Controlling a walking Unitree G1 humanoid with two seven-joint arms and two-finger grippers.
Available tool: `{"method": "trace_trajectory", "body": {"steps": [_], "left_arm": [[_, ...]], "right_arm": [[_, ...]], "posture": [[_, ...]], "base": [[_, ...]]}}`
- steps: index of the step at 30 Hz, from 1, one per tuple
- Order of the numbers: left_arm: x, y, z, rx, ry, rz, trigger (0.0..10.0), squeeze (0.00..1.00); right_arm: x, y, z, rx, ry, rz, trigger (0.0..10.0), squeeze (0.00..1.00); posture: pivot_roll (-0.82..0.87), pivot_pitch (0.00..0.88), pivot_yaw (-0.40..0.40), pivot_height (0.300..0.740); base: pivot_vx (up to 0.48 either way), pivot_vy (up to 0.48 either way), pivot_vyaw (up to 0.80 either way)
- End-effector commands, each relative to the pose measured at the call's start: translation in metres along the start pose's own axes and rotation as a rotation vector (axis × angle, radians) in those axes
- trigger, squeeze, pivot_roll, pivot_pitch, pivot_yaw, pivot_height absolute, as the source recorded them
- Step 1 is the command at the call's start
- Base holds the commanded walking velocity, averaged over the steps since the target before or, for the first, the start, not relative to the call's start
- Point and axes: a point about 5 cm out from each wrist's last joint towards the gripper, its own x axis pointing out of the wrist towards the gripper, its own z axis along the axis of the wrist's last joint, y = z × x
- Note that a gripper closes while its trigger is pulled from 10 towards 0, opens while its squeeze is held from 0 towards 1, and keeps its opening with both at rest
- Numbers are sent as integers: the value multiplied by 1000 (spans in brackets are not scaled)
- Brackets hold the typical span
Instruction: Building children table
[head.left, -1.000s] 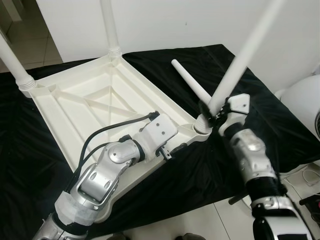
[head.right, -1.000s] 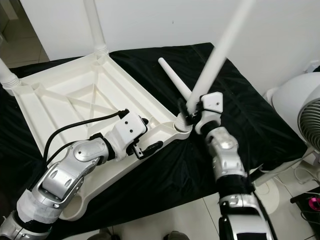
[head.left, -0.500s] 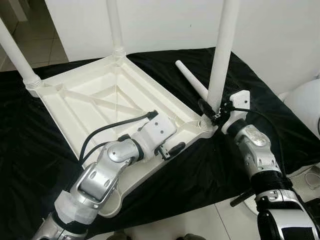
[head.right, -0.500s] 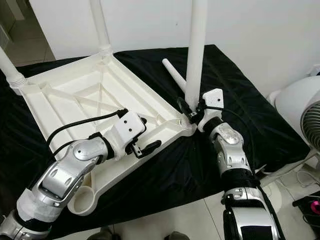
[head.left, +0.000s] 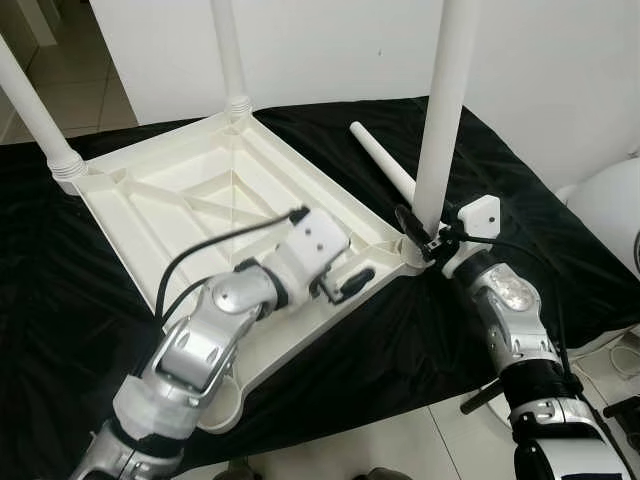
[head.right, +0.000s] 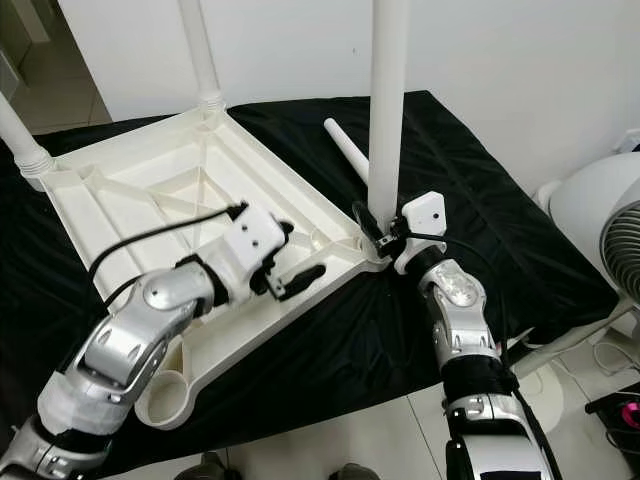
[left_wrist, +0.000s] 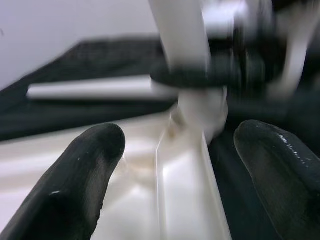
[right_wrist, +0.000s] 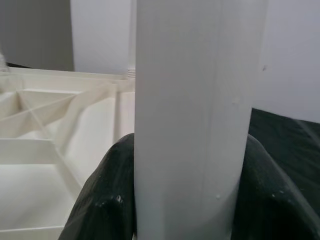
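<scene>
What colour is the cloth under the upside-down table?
The cloth is plain black, clearest in the right eye view.

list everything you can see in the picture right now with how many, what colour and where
tabletop: one, cream white, upside down on the black cloth, ribbed underside up.
fitted legs: two, white, upright in the far corner sockets.
third leg: one, white, upright at the near right corner socket, held low down.
loose leg: one, white, lying on the cloth behind that corner.
empty socket: one, cream, near left corner.
black cloth: one, under everything.
fan: one, white, at the right edge.
left gripper: black jaws open, over the tabletop's near rim.
right gripper: black jaws shut on the third leg.
</scene>
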Motion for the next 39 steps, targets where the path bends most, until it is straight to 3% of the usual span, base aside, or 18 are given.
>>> {"method": "trace_trajectory", "body": {"steps": [1, 3, 4, 5, 7, 12, 13, 14, 16, 18, 22, 24, 29, 30, 33, 34, 39], "left_arm": [[-1, 6, 11, -75, -74, -30, 10000, 490], [-1, 6, 11, -75, -74, -30, 10000, 490], [-2, 8, 18, -139, -112, -71, 10000, 1000], [-2, 8, 18, -139, -112, -71, 10000, 1000], [3, 18, 38, -221, -200, -112, 10000, 1000], [6, 19, 43, -228, -211, -112, 10000, 1000], [9, 19, 50, -262, -235, -133, 10000, 0], [12, 19, 57, -310, -261, -158, 10000, 0], [12, 19, 57, -310, -261, -158, 10000, 0], [16, 20, 69, -376, -303, -211, 10000, 0], [16, 21, 72, -396, -320, -230, 10000, 0], [9, 21, 84, -434, -384, -310, 10000, 0], [3, 21, 88, -476, -401, -385, 10000, 0], [2, 22, 90, -498, -414, -400, 2039, 0], [2, 23, 91, -516, -424, -409, 2039, 0], [1, 24, 92, -520, -433, -417, 0, 0], [0, 25, 96, -523, -444, -426, 0, 0]], "right_arm": [[1, 10, 6, 16, 3, 96, 10000, 0], [1, 10, 6, 16, 3, 96, 10000, 0], [0, 14, 12, 15, -2, 161, 10000, 0], [0, 14, 12, 15, -2, 161, 10000, 0], [-6, 26, 31, 26, -1, 381, 10000, 0], [-8, 27, 35, 36, 1, 429, 10000, 0], [-9, 28, 38, 39, 6, 473, 10000, 0], [-12, 29, 42, 47, 12, 516, 10000, 0], [-12, 29, 42, 47, 12, 516, 10000, 0], [-16, 33, 47, 58, 27, 583, 10000, 0], [-16, 34, 48, 64, 33, 595, 10000, 0], [-18, 34, 46, 73, 59, 605, 10000, 0], [-25, 35, 43, 94, 106, 624, 10000, 0], [-27, 34, 42, 101, 113, 619, 10000, 0], [-28, 34, 42, 108, 119, 616, 10000, 0], [-29, 33, 41, 111, 120, 607, 10000, 0], [-29, 33, 43, 117, 124, 600, 10000, 0]], "posture": [[-59, 25, 34, 740], [-59, 25, 34, 740], [-59, 25, 34, 740], [-59, 25, 34, 740], [-70, 18, 32, 740], [-70, 18, 32, 740], [-76, 14, 31, 740], [-74, 15, 28, 740], [-74, 15, 28, 740], [-74, 18, 28, 740], [-74, 18, 28, 740], [-78, 15, 33, 740], [-85, 12, 41, 740], [-89, 7, 45, 740], [-89, 7, 45, 740], [-95, 1, 51, 740], [-96, 2, 56, 740]], "base": [[0, 0, 0], [0, 0, 0], [0, 0, 0], [0, 0, 0], [0, 0, 0], [0, 0, 0], [0, 0, 0], [0, 0, 0], [0, 0, 0], [0, 0, 0], [0, 0, 0], [0, 0, 0], [0, 0, 0], [0, 0, 0], [0, 0, 0], [0, 0, 0], [0, 0, 0]]}}
